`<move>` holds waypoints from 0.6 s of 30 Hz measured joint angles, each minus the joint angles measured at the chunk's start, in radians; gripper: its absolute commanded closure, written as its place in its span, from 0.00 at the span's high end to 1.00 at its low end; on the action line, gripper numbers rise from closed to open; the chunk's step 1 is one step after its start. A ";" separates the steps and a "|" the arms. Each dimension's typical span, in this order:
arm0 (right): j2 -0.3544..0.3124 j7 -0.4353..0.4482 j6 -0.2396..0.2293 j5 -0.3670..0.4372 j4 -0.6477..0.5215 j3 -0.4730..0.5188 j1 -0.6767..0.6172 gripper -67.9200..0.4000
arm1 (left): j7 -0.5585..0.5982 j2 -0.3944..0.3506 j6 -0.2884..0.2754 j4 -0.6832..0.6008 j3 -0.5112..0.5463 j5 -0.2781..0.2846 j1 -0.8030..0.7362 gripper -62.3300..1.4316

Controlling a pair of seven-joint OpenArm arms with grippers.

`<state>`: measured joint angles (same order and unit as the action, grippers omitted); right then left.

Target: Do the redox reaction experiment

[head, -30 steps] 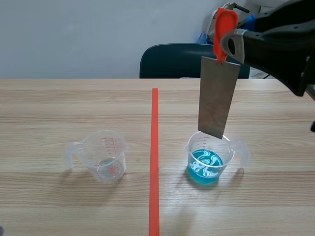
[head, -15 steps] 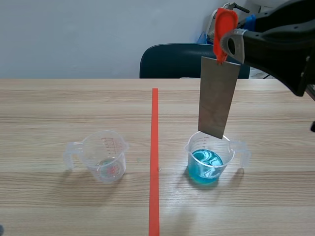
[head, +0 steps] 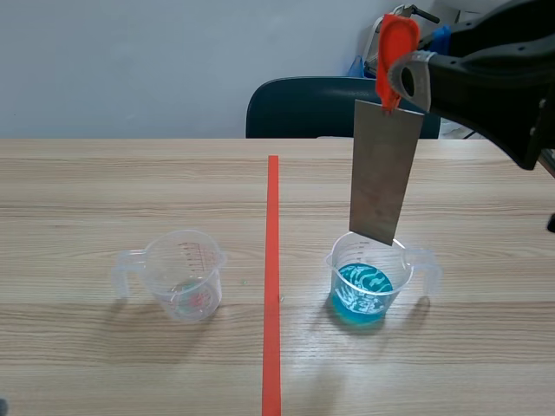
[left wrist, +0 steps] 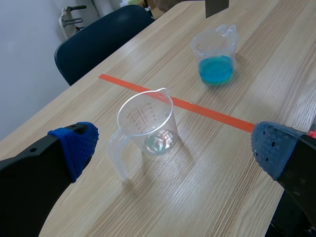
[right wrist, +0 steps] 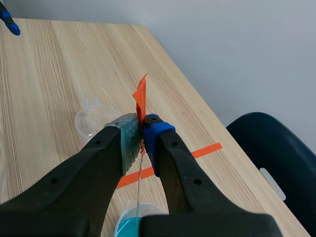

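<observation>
While the metal plate [head: 384, 173] hangs undipped, progress: we judge it raised and ready; the dip is left.
Surface [head: 87, 191]: carries the blue-liquid cup [head: 368, 282] and clear cup [head: 186, 276], well apart.
Right arm [head: 494, 78]: raised, right claw [right wrist: 143, 129] pinching the orange clip [head: 395, 48], plate's lower edge just above the blue-liquid cup.
Left claw [left wrist: 175, 145]: spread wide, clear cup ahead.

Only a lower corner of the flat grey metal plate [left wrist: 217, 7] shows in the left wrist view; the right wrist view gives it as a thin edge-on line. There the right gripper [right wrist: 143, 132] covers most of the orange plastic clip [right wrist: 140, 101] and of the clear cup of blue liquid [right wrist: 127, 224]. The red scale on the other clear plastic measuring cup [head: 186, 276] is too small to read.
</observation>
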<state>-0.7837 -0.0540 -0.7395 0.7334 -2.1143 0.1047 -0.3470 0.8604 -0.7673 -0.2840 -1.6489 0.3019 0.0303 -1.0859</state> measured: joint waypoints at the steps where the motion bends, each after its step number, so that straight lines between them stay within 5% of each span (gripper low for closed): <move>1: 0.000 0.000 0.000 0.000 0.000 0.000 0.000 0.01 | -0.010 0.000 0.000 0.000 0.000 0.000 0.000 1.00; 7: 0.000 0.000 0.000 0.000 0.000 0.000 0.000 0.02 | -0.048 0.000 0.003 0.000 0.000 0.087 0.000 1.00; 18: 0.000 0.000 0.000 0.000 0.000 0.000 0.000 0.02 | -0.067 0.000 0.003 0.000 0.000 0.125 0.000 1.00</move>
<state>-0.7837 -0.0540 -0.7395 0.7334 -2.1143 0.1047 -0.3470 0.7937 -0.7673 -0.2810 -1.6489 0.3019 0.1551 -1.0859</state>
